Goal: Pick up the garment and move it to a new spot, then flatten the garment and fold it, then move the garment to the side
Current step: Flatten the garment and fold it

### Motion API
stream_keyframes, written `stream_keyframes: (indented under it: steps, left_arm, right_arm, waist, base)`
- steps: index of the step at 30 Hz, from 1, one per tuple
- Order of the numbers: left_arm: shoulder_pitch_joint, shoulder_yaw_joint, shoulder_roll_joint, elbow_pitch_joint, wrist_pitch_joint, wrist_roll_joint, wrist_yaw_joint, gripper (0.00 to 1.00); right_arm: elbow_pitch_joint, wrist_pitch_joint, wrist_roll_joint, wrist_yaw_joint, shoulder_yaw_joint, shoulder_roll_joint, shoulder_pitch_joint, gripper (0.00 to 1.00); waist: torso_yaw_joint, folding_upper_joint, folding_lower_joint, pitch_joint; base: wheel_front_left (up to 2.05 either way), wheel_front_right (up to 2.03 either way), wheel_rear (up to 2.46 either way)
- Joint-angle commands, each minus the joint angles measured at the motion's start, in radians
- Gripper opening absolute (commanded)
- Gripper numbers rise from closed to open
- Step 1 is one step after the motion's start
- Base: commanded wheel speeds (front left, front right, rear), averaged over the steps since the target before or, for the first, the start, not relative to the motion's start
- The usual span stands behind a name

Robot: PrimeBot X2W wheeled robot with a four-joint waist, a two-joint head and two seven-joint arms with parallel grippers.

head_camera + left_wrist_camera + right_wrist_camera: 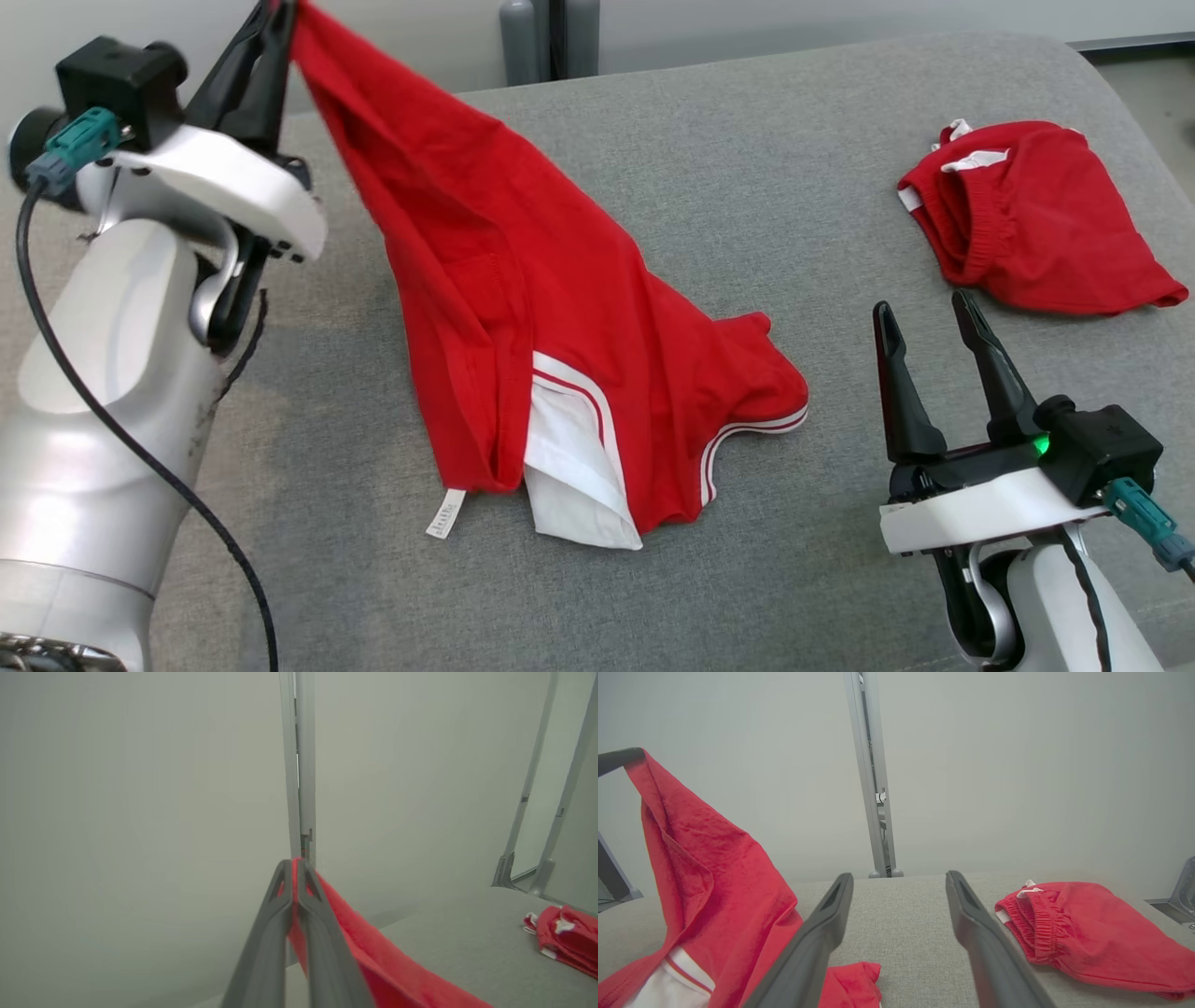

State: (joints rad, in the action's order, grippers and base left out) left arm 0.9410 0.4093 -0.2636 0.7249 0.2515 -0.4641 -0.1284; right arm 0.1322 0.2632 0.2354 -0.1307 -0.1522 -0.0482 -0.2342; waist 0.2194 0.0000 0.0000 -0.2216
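Garment (pixel 523 308), red jersey w/ white trim, drapes tent-like.

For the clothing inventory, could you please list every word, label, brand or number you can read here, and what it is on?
White tag at the lower edge of the lifted red garment: faint print, too small to read.
Other red garment: white trim, no lettering that can be made out.
No other words, brands or numbers are readable.
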Motion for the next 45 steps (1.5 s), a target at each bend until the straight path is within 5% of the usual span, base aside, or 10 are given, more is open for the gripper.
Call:
stream_keyframes:
  steps: [1,7,17,26,27,28,38,45]
  left_arm:
    - [0.001,0.0,-0.007,0.025,0.007,-0.009,-0.002,0.0]
    - [0.042,0.004,-0.039,0.183,0.004,-0.013,0.001,0.0]
    - [0.13,-0.016,-0.111,0.403,0.001,0.001,0.08,0.0]
    - [0.172,-0.012,-0.131,0.47,0.013,0.013,0.094,0.0]
    - [0.174,-0.015,-0.132,0.471,0.014,0.016,0.106,0.23]
    - [0.176,-0.019,-0.133,0.468,0.015,0.017,0.118,1.0]
    - [0.111,-0.091,-0.125,0.305,0.014,0.038,0.181,1.0]
    - [0.016,-0.16,-0.086,0.135,0.014,0.07,0.154,1.0]
  right_arm:
    - [0.0,0.0,-0.008,0.0,-0.001,-0.004,-0.008,1.0]
    - [-0.001,0.0,-0.017,0.0,-0.019,-0.005,-0.027,1.0]
    - [-0.003,0.0,-0.012,0.0,-0.049,-0.005,-0.056,1.0]
    - [-0.005,0.0,-0.014,0.0,-0.046,-0.005,-0.078,1.0]
    - [-0.005,0.0,-0.014,0.0,-0.046,-0.005,-0.08,1.0]
    - [-0.006,0.0,-0.015,0.0,-0.046,-0.005,-0.08,1.0]
    - [0.009,0.0,-0.03,0.0,-0.052,-0.005,-0.075,1.0]
    - [0.013,0.0,-0.044,0.0,-0.039,-0.005,-0.053,1.0]
  waist:
    - [-0.003,0.0,0.0,-0.004]
    - [0.0,0.0,0.0,-0.036]
    - [0.044,0.0,0.0,-0.116]
    - [0.071,0.0,0.0,-0.181]
    - [0.072,0.0,0.0,-0.186]
    - [0.072,0.0,0.0,-0.19]
    - [0.032,0.0,0.0,-0.165]
    - [-0.023,0.0,0.0,-0.091]
  base:
    - [0.0,0.0,0.0]
    - [0.0,0.0,0.0]
    - [0.0,0.0,0.0]
    - [0.0,0.0,0.0]
    - [0.0,0.0,0.0]
    - [0.0,0.0,0.0]
    - [0.0,0.0,0.0]
    - [0.0,0.0,0.0]
